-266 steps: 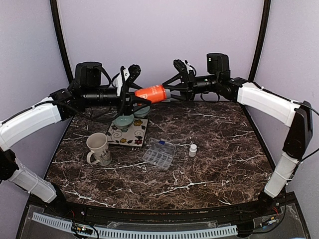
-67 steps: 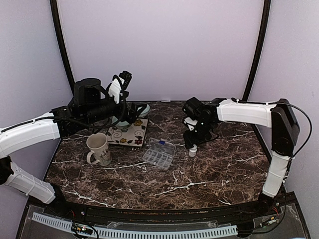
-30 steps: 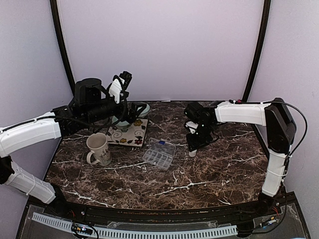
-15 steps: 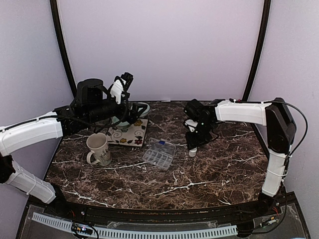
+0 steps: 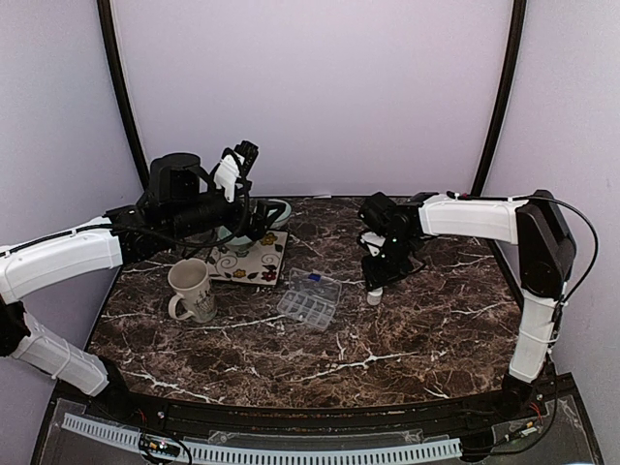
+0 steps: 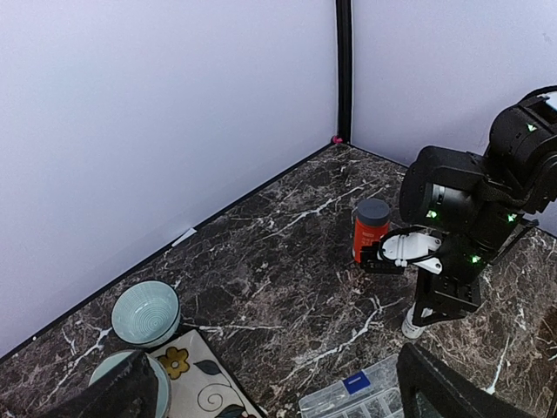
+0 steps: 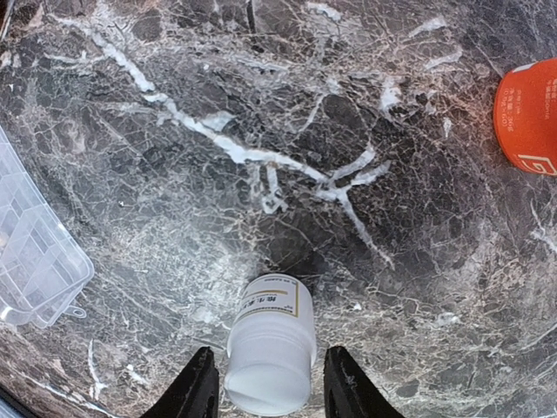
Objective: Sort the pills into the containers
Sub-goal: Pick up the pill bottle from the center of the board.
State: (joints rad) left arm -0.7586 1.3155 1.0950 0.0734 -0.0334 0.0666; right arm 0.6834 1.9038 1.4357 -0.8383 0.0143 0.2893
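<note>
A small white pill bottle (image 7: 271,348) stands on the marble table right of the clear organiser box (image 5: 308,298) whose cells are the containers. My right gripper (image 7: 271,388) points down over the bottle (image 5: 374,294), open, one finger on each side with a small gap to the cap. No pills show. An orange bottle (image 6: 371,228) with a grey cap stands upright behind the right wrist. My left gripper (image 5: 237,165) hangs open and holds nothing, high over the bowls at the back left.
A cream mug (image 5: 191,289) stands left of the organiser. A floral mat (image 5: 252,260) carries a pale green bowl, and another bowl (image 6: 145,312) sits behind it. Purple walls and black posts close the back and sides.
Earlier both grippers held the orange bottle in the air; it now stands on the table. The right arm has come down over the white bottle. Over the last second almost nothing moved.
</note>
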